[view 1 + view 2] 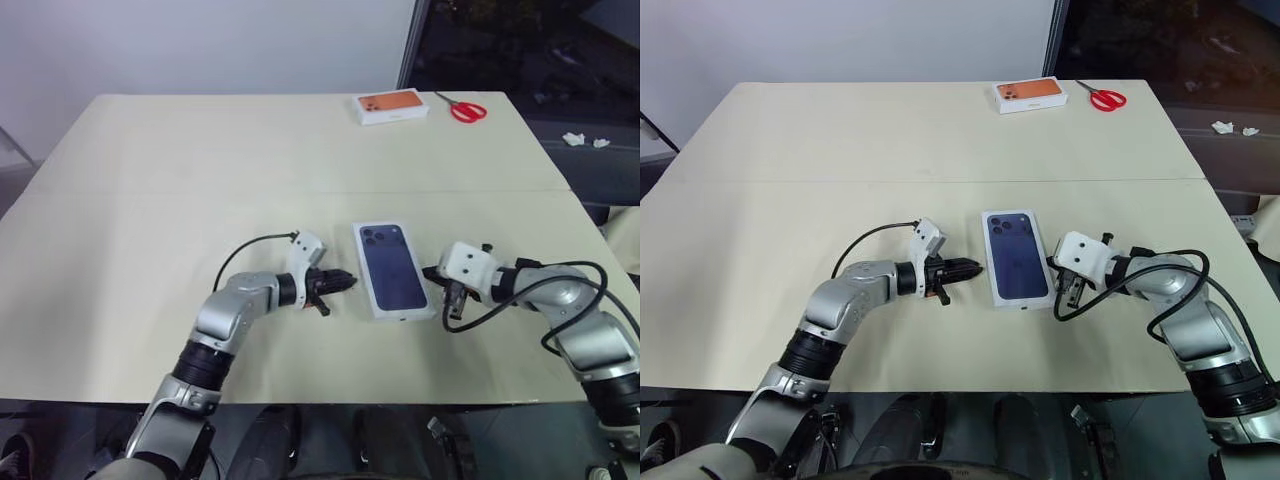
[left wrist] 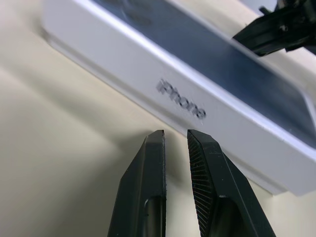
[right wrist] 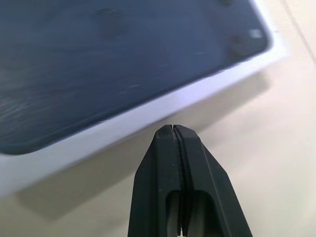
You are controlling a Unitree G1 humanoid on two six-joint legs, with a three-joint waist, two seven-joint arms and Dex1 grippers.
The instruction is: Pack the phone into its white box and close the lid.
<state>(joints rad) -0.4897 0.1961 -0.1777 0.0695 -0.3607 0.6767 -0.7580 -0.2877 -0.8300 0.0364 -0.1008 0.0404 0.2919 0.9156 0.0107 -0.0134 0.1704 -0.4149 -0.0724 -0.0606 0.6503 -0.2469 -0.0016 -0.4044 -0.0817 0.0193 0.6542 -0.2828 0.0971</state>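
The lid (image 1: 392,268), printed with a dark blue phone picture, lies flat on the white box (image 2: 148,74) at the middle of the table, covering it. The phone is hidden. My left gripper (image 1: 350,281) points at the box's left long side, a short way off it. In the left wrist view its fingers (image 2: 153,163) stand a narrow gap apart with nothing between them. My right gripper (image 1: 432,272) is shut and empty, its tip close to the box's right long side; the right wrist view shows the closed tip (image 3: 173,129) just short of the white edge.
A white box with an orange phone picture (image 1: 392,106) and red-handled scissors (image 1: 465,110) lie at the table's far right edge. The beige table (image 1: 150,220) stretches wide to the left and behind the box. Its near edge runs just below both arms.
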